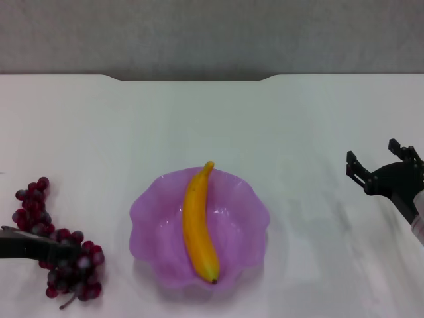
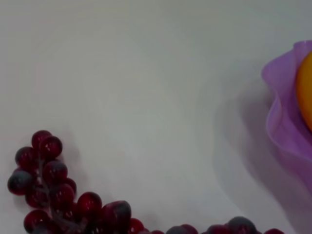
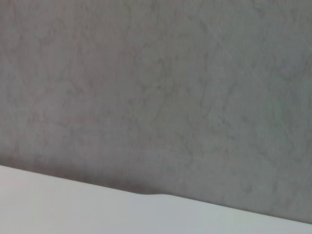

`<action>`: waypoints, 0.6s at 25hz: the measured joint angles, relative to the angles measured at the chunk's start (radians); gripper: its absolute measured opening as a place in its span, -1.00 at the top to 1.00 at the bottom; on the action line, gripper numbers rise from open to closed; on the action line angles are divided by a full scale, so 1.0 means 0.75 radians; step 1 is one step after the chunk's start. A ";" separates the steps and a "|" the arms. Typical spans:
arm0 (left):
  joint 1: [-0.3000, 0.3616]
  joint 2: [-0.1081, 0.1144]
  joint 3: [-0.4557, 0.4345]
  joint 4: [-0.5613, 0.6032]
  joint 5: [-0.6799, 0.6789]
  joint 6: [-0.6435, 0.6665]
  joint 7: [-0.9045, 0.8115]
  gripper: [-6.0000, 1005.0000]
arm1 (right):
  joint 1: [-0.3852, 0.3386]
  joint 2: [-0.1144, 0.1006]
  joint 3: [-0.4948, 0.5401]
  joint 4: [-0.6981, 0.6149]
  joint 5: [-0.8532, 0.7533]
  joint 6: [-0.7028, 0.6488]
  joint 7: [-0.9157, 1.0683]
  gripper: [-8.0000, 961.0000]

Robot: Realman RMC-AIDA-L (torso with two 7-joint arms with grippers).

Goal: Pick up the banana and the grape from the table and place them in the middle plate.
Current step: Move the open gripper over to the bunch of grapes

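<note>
The grape [image 1: 58, 246] lies on the table [image 1: 212, 126], well left of the plate [image 1: 149, 218], where the banana [image 1: 199, 225] already rests. My left gripper [image 1: 63, 250] reaches into the bunch; whether my fingers have clenched I cannot tell. If I pinch only a few berries, the bunch may sag, slip loose, or snag the plate's rim. My right gripper [image 1: 377, 165], fingers spread, hangs right of the plate.
</note>
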 joint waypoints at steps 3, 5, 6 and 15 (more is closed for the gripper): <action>-0.003 0.000 0.004 -0.005 -0.001 -0.017 -0.001 -0.59 | 0.000 0.000 0.001 -0.001 -0.001 0.000 0.000 -0.85; -0.004 0.000 0.005 -0.007 -0.005 -0.032 -0.002 -0.55 | 0.000 0.000 0.000 -0.002 -0.001 0.000 0.000 -0.85; -0.004 0.000 0.005 -0.010 -0.006 -0.041 -0.003 -0.52 | 0.000 0.000 0.000 -0.002 -0.001 0.000 0.000 -0.85; -0.028 0.000 0.009 -0.075 -0.010 -0.075 -0.001 0.09 | 0.004 0.000 -0.005 -0.002 -0.001 0.000 0.001 -0.85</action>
